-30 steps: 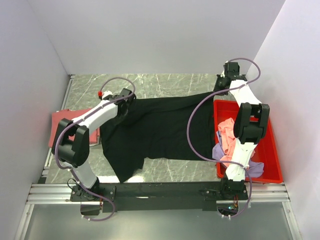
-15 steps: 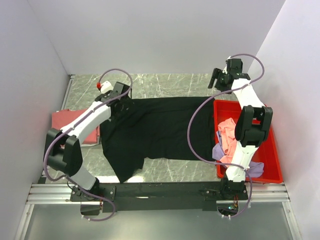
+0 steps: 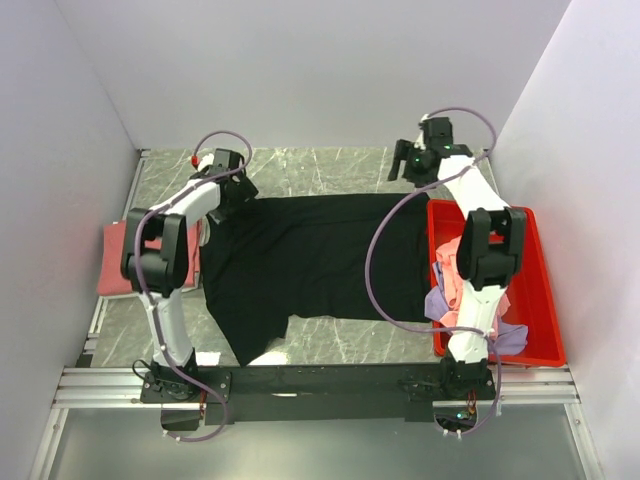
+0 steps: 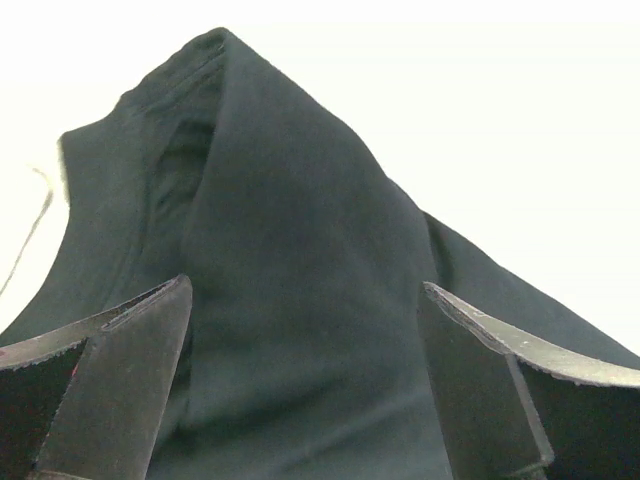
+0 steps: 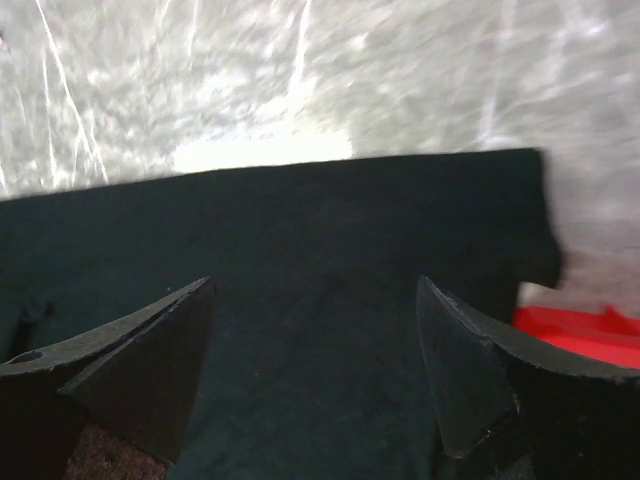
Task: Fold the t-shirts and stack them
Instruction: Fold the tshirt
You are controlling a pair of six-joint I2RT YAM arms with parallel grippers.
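Observation:
A large black t-shirt (image 3: pixel 310 260) lies spread across the middle of the table, its far edge straight. My left gripper (image 3: pixel 236 192) hovers open over its far left corner; in the left wrist view the fingers (image 4: pixel 130 360) stand wide apart above a raised fold of the black cloth (image 4: pixel 280 230), holding nothing. My right gripper (image 3: pixel 408 168) hangs open above the far right corner, and the right wrist view shows the shirt's edge (image 5: pixel 300 210) below its spread jaws. A salmon-red t-shirt (image 3: pixel 115 262) lies folded at the left. Pink (image 3: pixel 455 268) and lavender (image 3: pixel 512 336) t-shirts sit crumpled in the bin.
A red plastic bin (image 3: pixel 540 300) stands along the table's right side, its corner (image 5: pixel 570 335) just beside the black shirt. White walls close in on three sides. A metal rail (image 3: pixel 320 380) with both arm bases runs along the near edge.
Both grippers opened and let go of the black shirt's far edge, then the left one drew back toward the far wall and the right one shifted toward the middle. The far edge now lies flat and straight.

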